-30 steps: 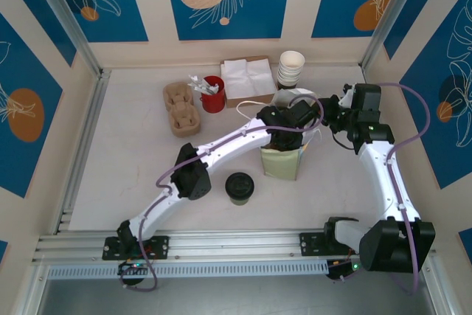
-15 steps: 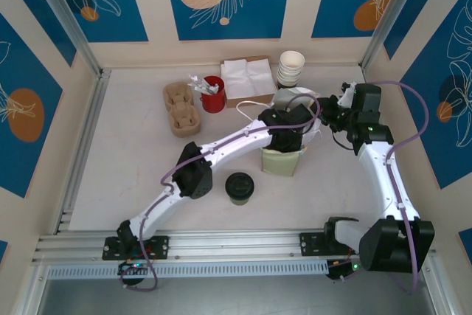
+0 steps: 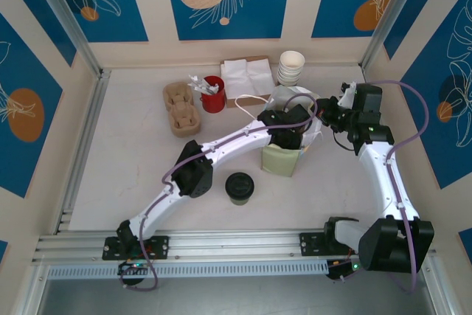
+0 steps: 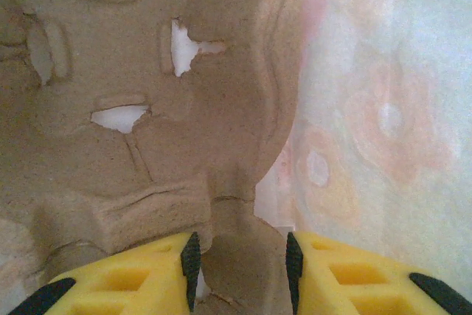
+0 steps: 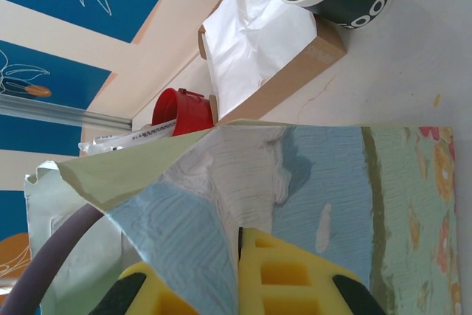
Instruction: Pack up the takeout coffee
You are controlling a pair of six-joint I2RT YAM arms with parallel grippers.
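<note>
Takeout coffee stands left of the paper bag — my left gripper is part open at a cardboard carrier inside it, my right gripper clamps its rim.

The takeout coffee is a small paper cup with dark olive-green sides, closed by a round black plastic lid seated flat on its rim. Seen from above, the lid covers most of the cup, and a narrow band of green shows below it. The cup stands upright on the pale counter, in the near half and roughly midway across. It lies to the near-left of the pale green paper bag, close to it but apart.
</note>
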